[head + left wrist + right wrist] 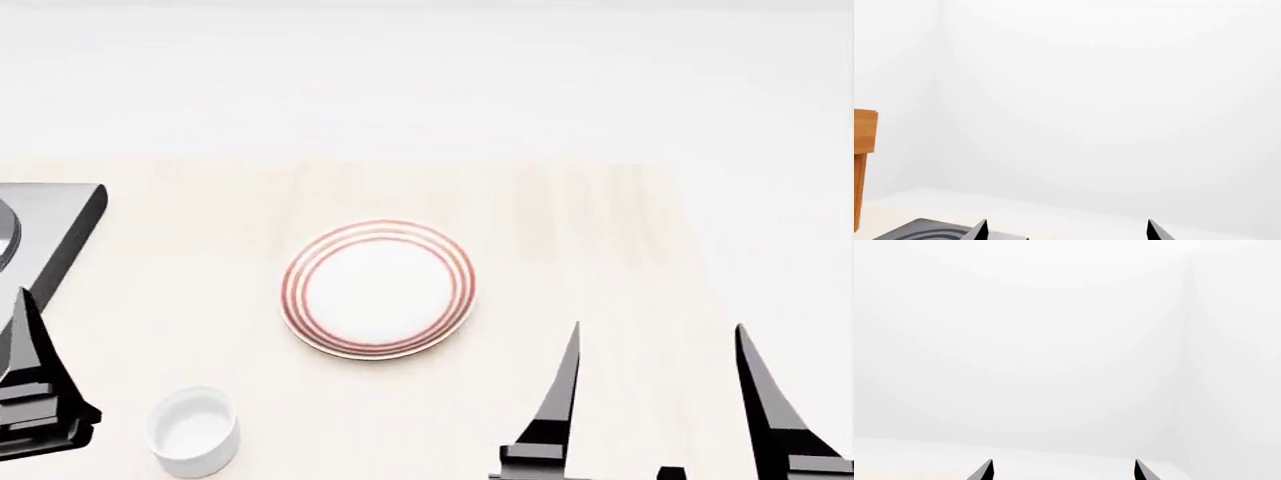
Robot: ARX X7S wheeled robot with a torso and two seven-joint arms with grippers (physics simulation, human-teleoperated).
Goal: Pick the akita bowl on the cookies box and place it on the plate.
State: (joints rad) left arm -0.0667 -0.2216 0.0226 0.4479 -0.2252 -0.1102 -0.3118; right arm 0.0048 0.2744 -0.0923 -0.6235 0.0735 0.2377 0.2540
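- The plate [379, 289] sits alone near the middle of the pale wooden table [574, 230] — white, ringed in thin red lines, nothing on it.
- The akita bowl and the cookies box do not show in any of the 3 views, so I cannot say where they are from here.
- A small plain white cup [194, 430] stands on the table near the front, toward the robot's left, well apart from the plate.
- The right gripper [657, 352] pokes up from the lower edge of the head view, its 2 dark fingers spread wide with bare table between them; it holds nothing. In the right wrist view only the 2 tips [1062, 471] show, cut off at the frame edge, against blank white wall.
- The left gripper [1066, 229] is spread too — the left wrist view shows 2 tips apart, nothing between them. In the head view just 1 dark finger [32, 345] is visible at the left edge.
- A dark grey stove top [60, 230] lies at the table's left end, cropped by the frame; the left wrist view catches a corner of it with curved rings.
- A wooden piece of furniture [863, 150] shows at the edge of the left wrist view, mostly cut off — I cannot tell what it is.
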